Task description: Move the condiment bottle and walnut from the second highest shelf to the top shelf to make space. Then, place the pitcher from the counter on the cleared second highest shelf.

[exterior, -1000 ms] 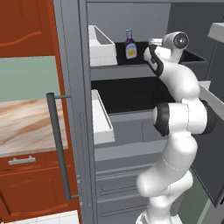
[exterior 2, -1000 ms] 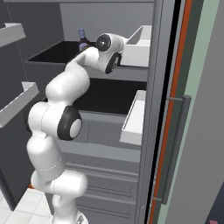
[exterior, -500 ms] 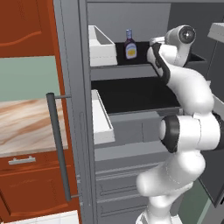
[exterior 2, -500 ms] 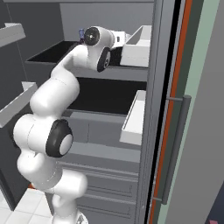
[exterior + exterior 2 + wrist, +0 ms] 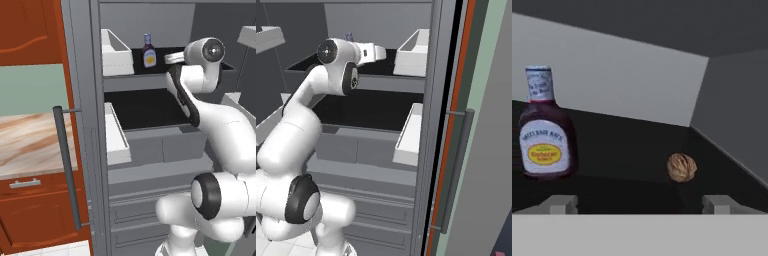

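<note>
The condiment bottle [image 5: 546, 130] stands upright on the black top shelf [image 5: 622, 150], dark red-brown with a pale cap and a yellow label. The walnut [image 5: 681, 167] lies on the same board to its right, apart from it. My gripper [image 5: 641, 205] is open and holds nothing, hanging just in front of the shelf's rim with the walnut ahead between the fingertips. From the left base view the bottle [image 5: 148, 51] stands left of my gripper [image 5: 171, 59]. The second highest shelf [image 5: 145, 107] below is bare. A strip of the counter [image 5: 25, 145] lies at left. The pitcher is out of view.
A white bin [image 5: 116, 52] sits at the left end of the top shelf and another [image 5: 117, 135] one level down. The open cabinet door's edge with its long grey handle [image 5: 67, 170] stands left of the arm. Grey drawers [image 5: 145, 200] lie below the shelves.
The hand has drawn back from the shelf and the arm's elbow has swung down and outward. The bottle has not moved.
</note>
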